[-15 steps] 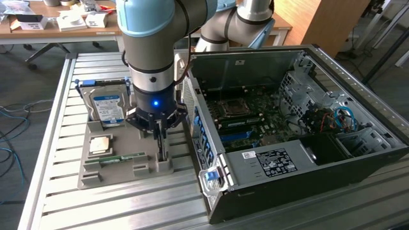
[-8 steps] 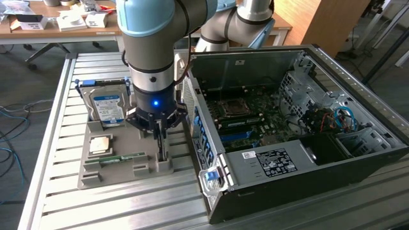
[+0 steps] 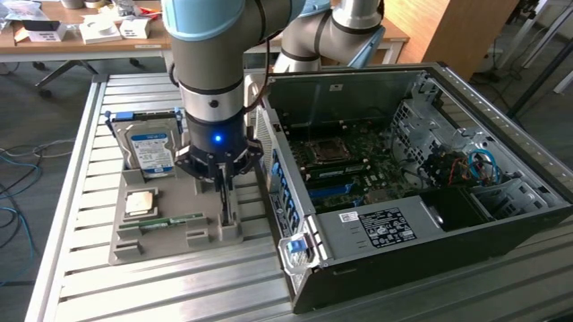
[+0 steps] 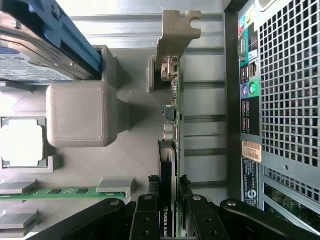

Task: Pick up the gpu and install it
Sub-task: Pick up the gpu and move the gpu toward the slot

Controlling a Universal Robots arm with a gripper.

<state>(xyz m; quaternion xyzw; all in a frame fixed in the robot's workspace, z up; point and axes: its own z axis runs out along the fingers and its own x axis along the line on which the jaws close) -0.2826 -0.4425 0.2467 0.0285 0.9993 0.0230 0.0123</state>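
The gpu [image 3: 225, 204] stands on edge in a slot of the grey holder tray [image 3: 179, 238], beside the open computer case [image 3: 403, 221]. In the wrist view the gpu [image 4: 170, 150] is seen edge-on, with its tan metal bracket [image 4: 176, 35] at the far end. My gripper [image 3: 224, 184] has come straight down over the card. Its black fingers [image 4: 147, 217] press against both faces of the card's near end, so the gripper [image 4: 169, 222] is shut on it. The card still sits in the tray slot.
The tray also holds a silver hard drive [image 3: 150, 151], a square processor [image 3: 141, 201] and a green memory stick [image 3: 161, 221]. The case lies on its side with the motherboard [image 3: 358, 168] exposed. Its rear panel [image 4: 280, 100] stands close beside the card.
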